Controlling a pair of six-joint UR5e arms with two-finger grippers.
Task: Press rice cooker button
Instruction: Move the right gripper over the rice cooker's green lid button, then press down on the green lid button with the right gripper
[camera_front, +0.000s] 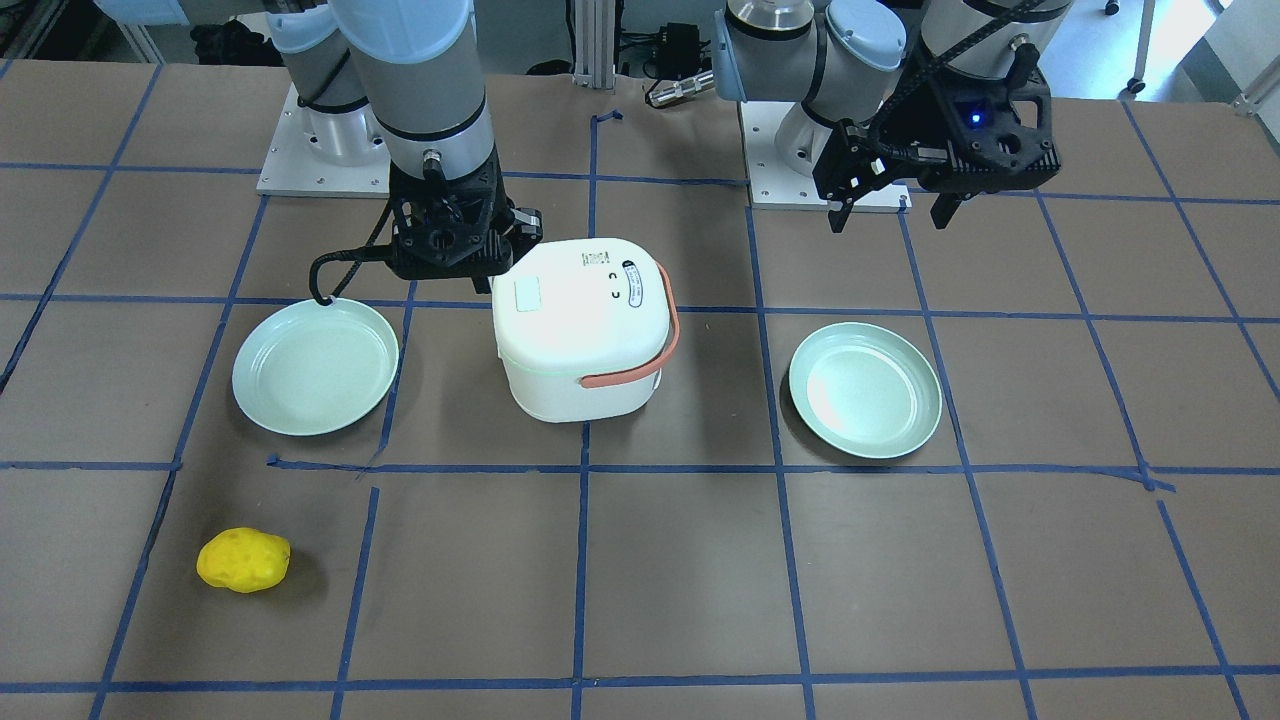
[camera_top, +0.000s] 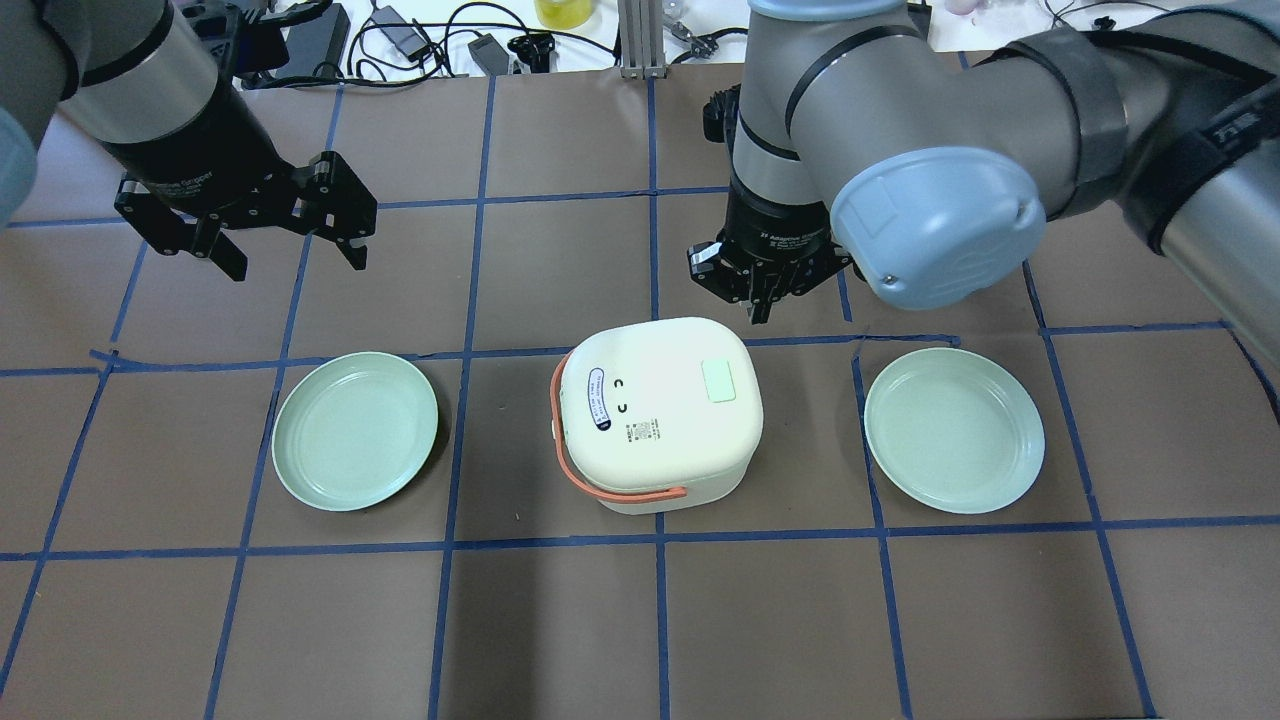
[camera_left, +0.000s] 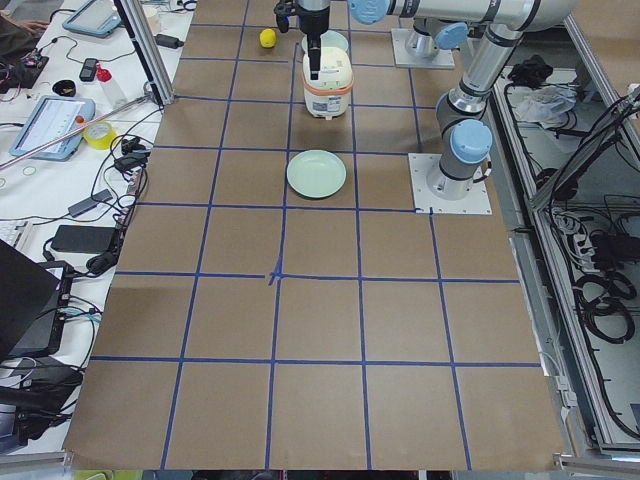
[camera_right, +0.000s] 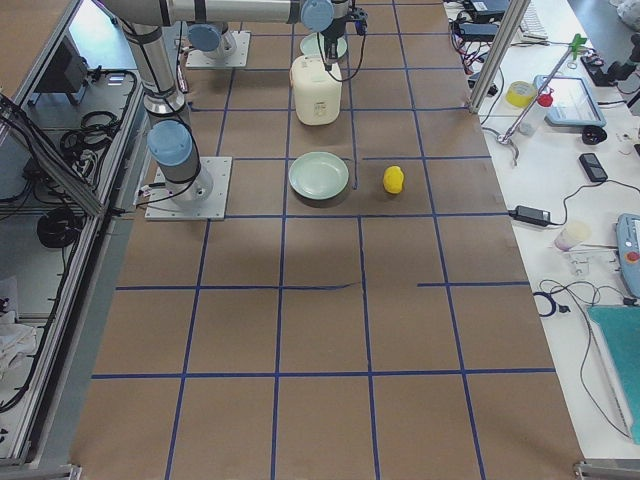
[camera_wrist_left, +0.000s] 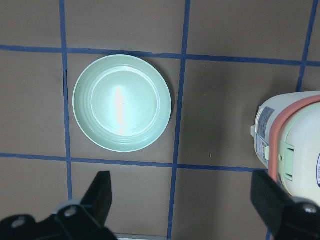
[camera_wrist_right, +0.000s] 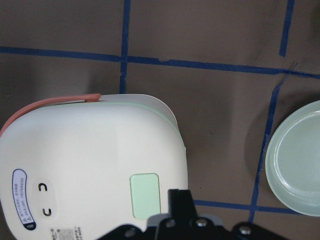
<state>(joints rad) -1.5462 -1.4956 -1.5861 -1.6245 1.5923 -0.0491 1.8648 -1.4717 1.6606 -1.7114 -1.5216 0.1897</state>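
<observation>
Rice cooker, cream body, pale green button on lid; orange handle lowered

The rice cooker is smooth, glossy plastic. The plates shine faintly too, and the table is covered in matt brown paper.

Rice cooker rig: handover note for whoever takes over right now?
Left tool: open, empty, held above the table off to the cooker's side.
Right tool: shut, empty, tip down at the right edge of the rice cooker, close to the pale green button on the lid.
Cooker: upright, lid closed, between left plate and right plate, both empty.
Done: right tool is at the cooker.
Left: no contact with the button visible; bring the right tool over it and press.
</observation>
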